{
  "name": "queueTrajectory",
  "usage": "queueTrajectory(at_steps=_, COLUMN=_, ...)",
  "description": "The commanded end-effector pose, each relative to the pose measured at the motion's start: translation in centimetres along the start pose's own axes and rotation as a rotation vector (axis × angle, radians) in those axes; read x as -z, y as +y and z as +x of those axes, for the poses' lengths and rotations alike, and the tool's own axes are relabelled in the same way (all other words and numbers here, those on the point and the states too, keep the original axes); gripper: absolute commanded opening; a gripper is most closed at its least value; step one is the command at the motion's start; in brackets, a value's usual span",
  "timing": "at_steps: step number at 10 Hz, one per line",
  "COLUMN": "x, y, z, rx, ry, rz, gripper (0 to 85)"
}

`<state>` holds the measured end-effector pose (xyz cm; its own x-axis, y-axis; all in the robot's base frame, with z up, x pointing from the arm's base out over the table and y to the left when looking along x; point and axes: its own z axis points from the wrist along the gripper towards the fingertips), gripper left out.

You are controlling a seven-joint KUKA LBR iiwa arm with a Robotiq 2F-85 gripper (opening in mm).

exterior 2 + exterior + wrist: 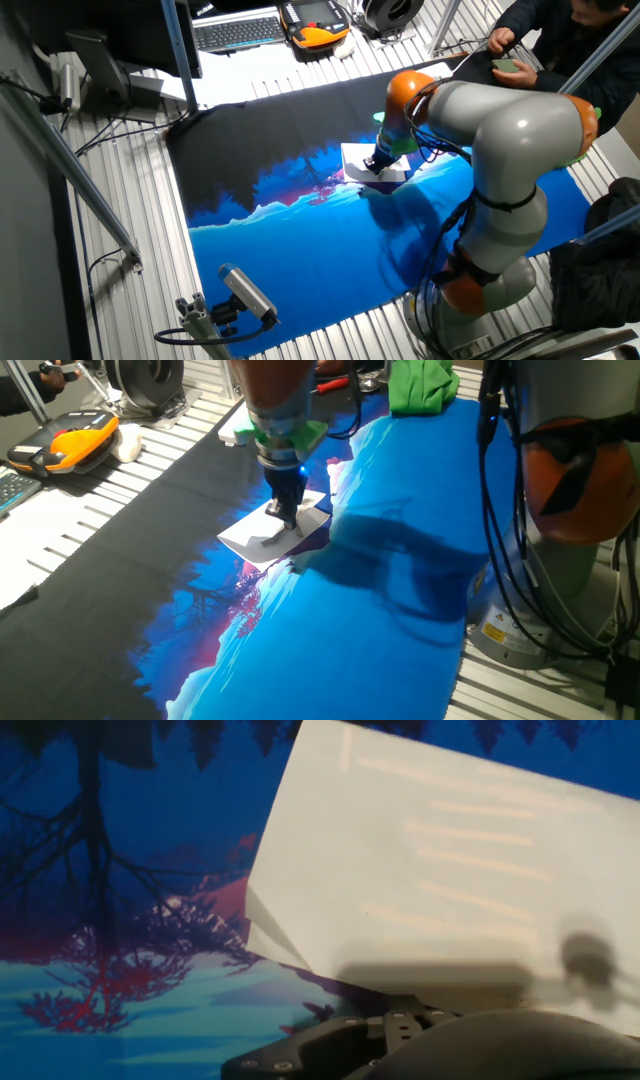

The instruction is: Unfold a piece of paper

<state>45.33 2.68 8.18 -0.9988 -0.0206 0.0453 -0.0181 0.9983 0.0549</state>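
Note:
The piece of paper is a small white folded sheet lying on the blue and black printed mat. My gripper stands upright over the sheet's far part, its fingers close together and shut above the paper's top layer. In the other fixed view the gripper hovers over the same sheet. In the hand view the paper fills the upper right. A second layer shows under its lower left corner. Only the gripper's dark body shows at the bottom edge; the fingertips are hidden.
A green cloth lies at the mat's far end. An orange and black device and a keyboard sit on the slatted table. Black cables hang by the arm's base. A person sits at the far corner.

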Motion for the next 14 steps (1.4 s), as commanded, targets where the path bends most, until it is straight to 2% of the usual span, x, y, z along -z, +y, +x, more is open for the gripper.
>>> queueTrajectory(at_steps=1, x=0.01, y=0.0, z=0.01, rx=0.003, ry=0.03, rz=0.006, gripper=0.0)
queueTrajectory(at_steps=3, x=0.07, y=-0.02, z=0.03, rx=0.004, ry=0.066, rz=-0.001, gripper=0.0)
queueTrajectory(at_steps=4, x=0.07, y=0.0, z=0.02, rx=-0.002, ry=0.054, rz=-0.011, gripper=0.0)
queueTrajectory(at_steps=5, x=-0.05, y=0.02, z=-0.01, rx=0.011, ry=0.022, rz=0.005, gripper=0.0)
queueTrajectory(at_steps=6, x=-0.1, y=0.01, z=-0.01, rx=0.023, ry=0.077, rz=0.043, gripper=0.0)
queueTrajectory(at_steps=7, x=-0.13, y=0.02, z=-0.02, rx=0.01, ry=0.102, rz=0.014, gripper=0.0)
queueTrajectory(at_steps=8, x=-0.19, y=0.01, z=-0.03, rx=0.016, ry=0.115, rz=0.024, gripper=0.0)
queueTrajectory(at_steps=9, x=-0.24, y=0.02, z=-0.05, rx=0.011, ry=0.092, rz=0.02, gripper=0.0)
queueTrajectory(at_steps=10, x=-0.36, y=0.05, z=-0.14, rx=0.0, ry=0.019, rz=0.001, gripper=0.0)
queueTrajectory(at_steps=11, x=-0.44, y=0.05, z=-0.18, rx=-0.003, ry=-0.007, rz=0.003, gripper=0.0)
queueTrajectory(at_steps=12, x=-0.48, y=0.04, z=-0.19, rx=0.016, ry=0.02, rz=0.027, gripper=0.0)
queueTrajectory(at_steps=13, x=-0.46, y=0.05, z=-0.17, rx=0.016, ry=0.05, rz=0.021, gripper=0.0)
queueTrajectory(at_steps=14, x=-0.31, y=0.05, z=-0.09, rx=0.02, ry=0.096, rz=0.013, gripper=0.0)
